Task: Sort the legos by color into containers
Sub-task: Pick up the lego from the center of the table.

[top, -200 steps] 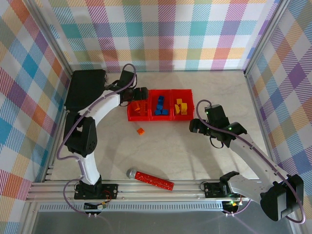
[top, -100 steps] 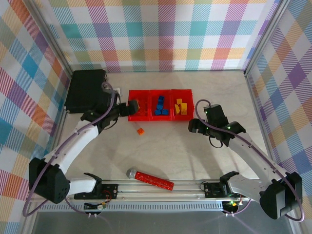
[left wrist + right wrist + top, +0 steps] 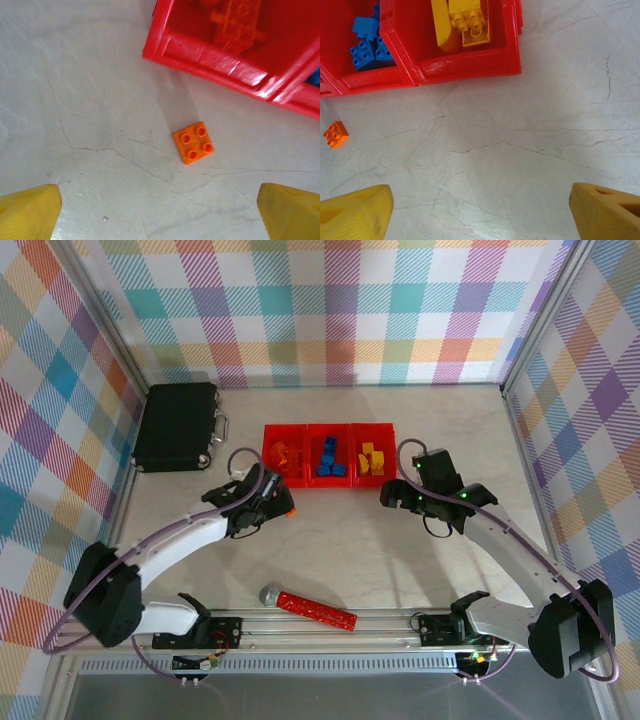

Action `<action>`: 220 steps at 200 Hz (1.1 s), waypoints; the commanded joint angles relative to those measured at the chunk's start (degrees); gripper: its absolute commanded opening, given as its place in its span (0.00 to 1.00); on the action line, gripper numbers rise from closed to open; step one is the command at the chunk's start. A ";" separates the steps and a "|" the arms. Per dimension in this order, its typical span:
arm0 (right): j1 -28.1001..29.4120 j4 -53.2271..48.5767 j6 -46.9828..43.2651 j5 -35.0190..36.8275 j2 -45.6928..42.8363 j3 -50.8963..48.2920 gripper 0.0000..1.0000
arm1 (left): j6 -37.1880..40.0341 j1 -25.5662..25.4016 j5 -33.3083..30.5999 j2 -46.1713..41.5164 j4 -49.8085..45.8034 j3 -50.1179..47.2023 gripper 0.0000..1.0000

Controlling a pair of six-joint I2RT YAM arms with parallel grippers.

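The left gripper [image 3: 160, 212] had drawn back from the containers [image 3: 210, 47] to above the orange lego [image 3: 193, 142] beside them, jaws spread wide (nothing held).

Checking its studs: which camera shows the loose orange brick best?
Left wrist: the orange brick sits mid-frame, four studs clear. Right wrist shows it small at the left edge; the top view, just a speck.

Bright, even light from above. Glare streaks the red bin [image 3: 235, 67] wall in the left wrist view; the orange brick [image 3: 193, 143] casts a faint, soft shadow.
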 commanded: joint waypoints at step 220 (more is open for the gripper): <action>-0.46 -0.88 -1.18 -0.36 -7.49 -2.88 0.92 | -6.70 -2.31 0.61 27.41 4.07 13.46 0.61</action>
